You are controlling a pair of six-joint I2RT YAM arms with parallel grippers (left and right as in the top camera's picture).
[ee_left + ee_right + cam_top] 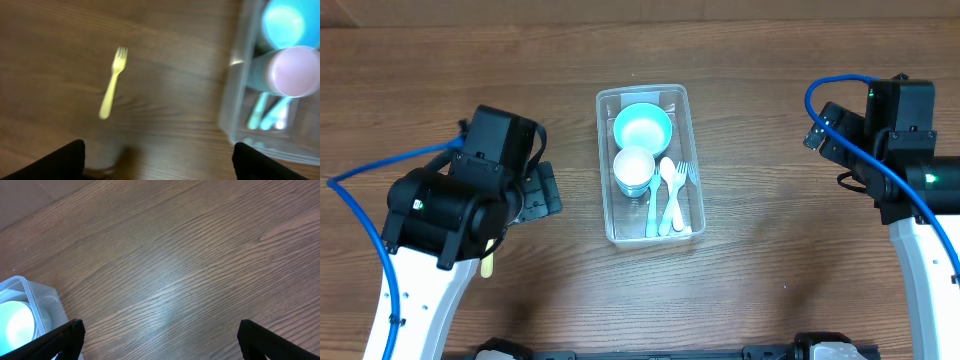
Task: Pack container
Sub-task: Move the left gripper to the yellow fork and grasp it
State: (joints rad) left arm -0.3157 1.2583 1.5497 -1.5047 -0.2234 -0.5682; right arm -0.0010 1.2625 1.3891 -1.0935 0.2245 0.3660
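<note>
The clear rectangular container (606, 150) stands at the table's middle. It holds a teal bowl (642, 127), a white cup (634, 168) and pale green utensils (670, 195). A yellow fork (113, 82) lies on the wood left of the container; in the overhead view only its end (487, 265) shows under the left arm. My left gripper (159, 162) is open and empty above the table, between the fork and the container's wall (235, 100). My right gripper (160, 340) is open and empty over bare wood, right of the container's corner (30, 292).
The left arm's body (460, 200) covers the table left of the container. The right arm (900, 150) stands at the far right. Blue cables run from both arms. The tabletop is brown wood.
</note>
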